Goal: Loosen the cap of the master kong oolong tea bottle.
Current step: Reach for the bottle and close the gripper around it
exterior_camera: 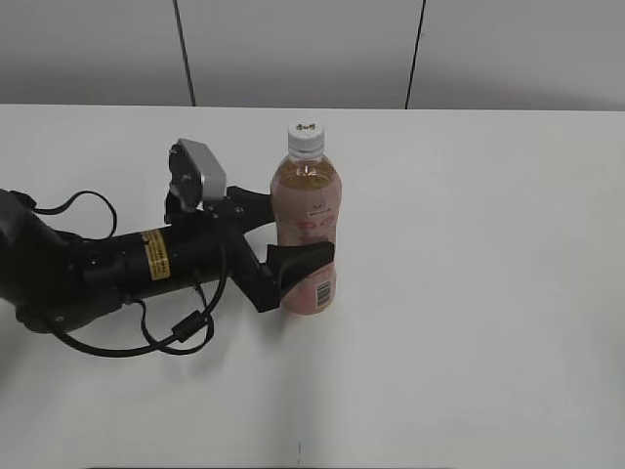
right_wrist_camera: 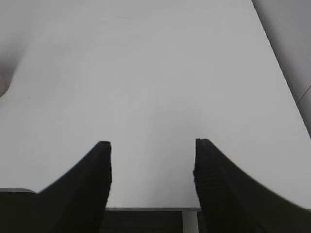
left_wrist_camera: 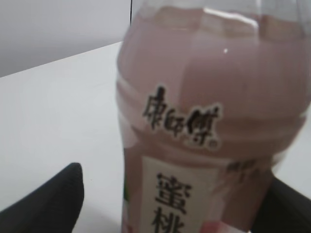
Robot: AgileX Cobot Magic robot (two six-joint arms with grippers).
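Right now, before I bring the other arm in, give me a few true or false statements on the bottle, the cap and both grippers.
1. The bottle stands upright on the table. True.
2. The cap lies on the table beside the bottle. False: it sits on the bottle's neck.
3. The left gripper has a finger on each side of the bottle. True.
4. The right gripper is shut on the cap. False: it is open, holding nothing.
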